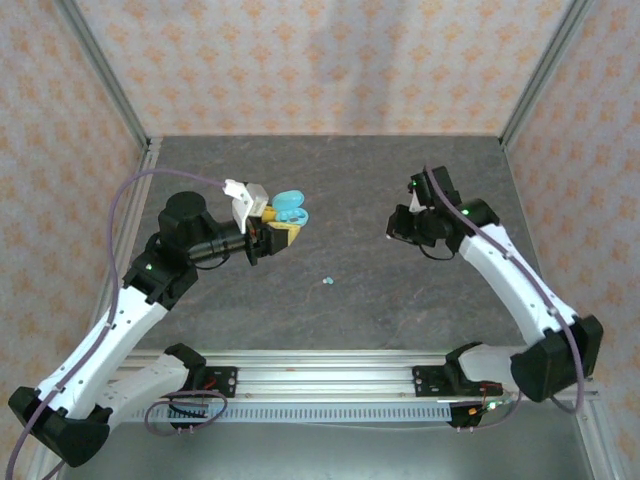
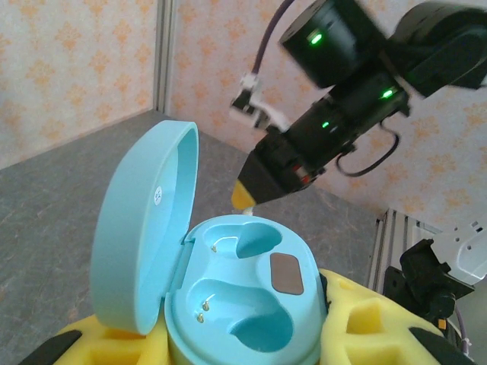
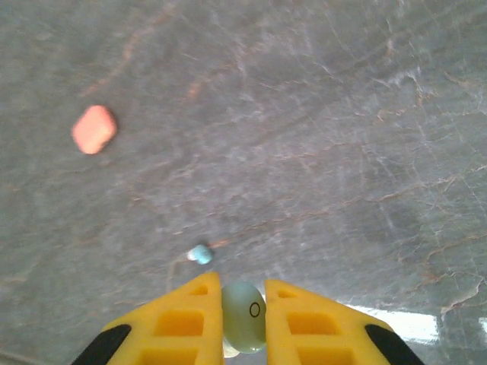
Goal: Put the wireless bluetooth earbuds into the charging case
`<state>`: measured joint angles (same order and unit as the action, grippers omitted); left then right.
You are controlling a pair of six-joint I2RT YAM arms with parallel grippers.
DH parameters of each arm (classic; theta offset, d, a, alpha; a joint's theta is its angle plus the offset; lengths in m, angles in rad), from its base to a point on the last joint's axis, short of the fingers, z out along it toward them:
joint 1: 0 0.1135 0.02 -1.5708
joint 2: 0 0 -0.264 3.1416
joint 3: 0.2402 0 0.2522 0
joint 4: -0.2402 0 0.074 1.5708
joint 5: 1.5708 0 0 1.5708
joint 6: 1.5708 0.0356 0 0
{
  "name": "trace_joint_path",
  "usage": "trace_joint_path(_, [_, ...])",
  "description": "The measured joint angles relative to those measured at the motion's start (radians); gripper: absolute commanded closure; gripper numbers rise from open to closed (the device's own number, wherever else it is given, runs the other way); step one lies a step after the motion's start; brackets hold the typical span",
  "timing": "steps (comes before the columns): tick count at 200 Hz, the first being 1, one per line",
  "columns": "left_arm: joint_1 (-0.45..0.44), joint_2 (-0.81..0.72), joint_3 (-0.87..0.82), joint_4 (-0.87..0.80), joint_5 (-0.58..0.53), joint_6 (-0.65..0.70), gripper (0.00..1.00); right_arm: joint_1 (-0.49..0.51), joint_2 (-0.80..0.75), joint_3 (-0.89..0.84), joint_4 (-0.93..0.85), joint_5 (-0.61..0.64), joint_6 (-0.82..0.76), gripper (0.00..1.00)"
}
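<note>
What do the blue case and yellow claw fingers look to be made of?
The charging case looks like smooth, satin light-teal plastic, with soft highlights on its open lid. The fingers of the left claw seem matte yellow plastic, given their moulded square pockets.

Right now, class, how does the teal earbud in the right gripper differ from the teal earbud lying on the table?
The held earbud is pinched in the right gripper; the loose earbud lies free on the grey table. The held earbud looks pale green with a small ring mark; the loose earbud looks bluer, its details blurred. Both are outside the open charging case, whose wells are empty.
</note>
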<state>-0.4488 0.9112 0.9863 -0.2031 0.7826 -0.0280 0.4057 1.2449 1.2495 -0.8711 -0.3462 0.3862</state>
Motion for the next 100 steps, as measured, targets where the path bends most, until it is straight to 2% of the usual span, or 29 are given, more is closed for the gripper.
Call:
trace_joint_path(20, [0.0, 0.021, 0.0, 0.02, 0.01, 0.004, 1.0, 0.046, -0.037, 0.098, -0.063, 0.021, 0.027, 0.84])
trace_joint_path(58, [-0.001, 0.067, 0.0, 0.055, 0.023, 0.031, 1.0, 0.189, -0.04, 0.314, -0.161, 0.092, 0.064, 0.85])
trace_joint_path(100, [-0.01, 0.093, 0.0, 0.063, 0.021, 0.057, 1.0, 0.339, 0.012, 0.46, -0.161, 0.117, 0.105, 0.86])
